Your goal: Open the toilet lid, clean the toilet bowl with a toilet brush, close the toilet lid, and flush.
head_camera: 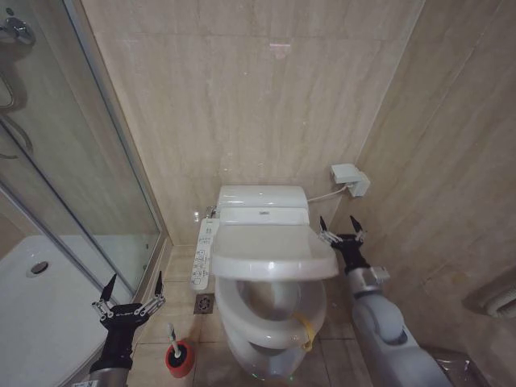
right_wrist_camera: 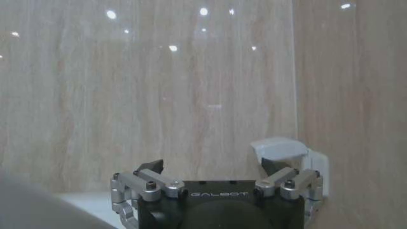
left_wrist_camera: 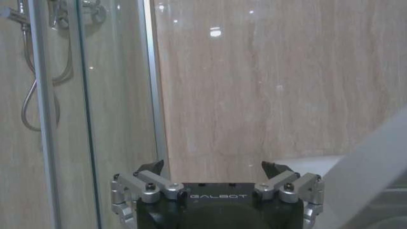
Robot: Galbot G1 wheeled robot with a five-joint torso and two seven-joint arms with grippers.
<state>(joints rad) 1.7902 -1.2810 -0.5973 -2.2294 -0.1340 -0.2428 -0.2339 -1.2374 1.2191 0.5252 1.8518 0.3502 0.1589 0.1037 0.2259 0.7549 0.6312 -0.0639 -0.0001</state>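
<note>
The right claw [head_camera: 341,228] is extended forward with its fingers spread open, just beside the right rear edge of the toilet lid [head_camera: 274,251], which sits partly raised over the toilet bowl [head_camera: 270,322]. The left claw [head_camera: 129,293] hangs open and empty over the floor near the shower door, and the toilet brush [head_camera: 174,345] stands in its red holder [head_camera: 181,360] on the floor left of the bowl.

We see a beige tiled floor [head_camera: 153,355] carrying everything here. The toilet bowl [head_camera: 270,326] stands on it against the back wall. Beside the bowl, on the robot's left, the toilet brush [head_camera: 172,340] sits upright in its red holder [head_camera: 181,360]. Between holder and bowl lies what may be a small floor drain [head_camera: 205,303].
</note>
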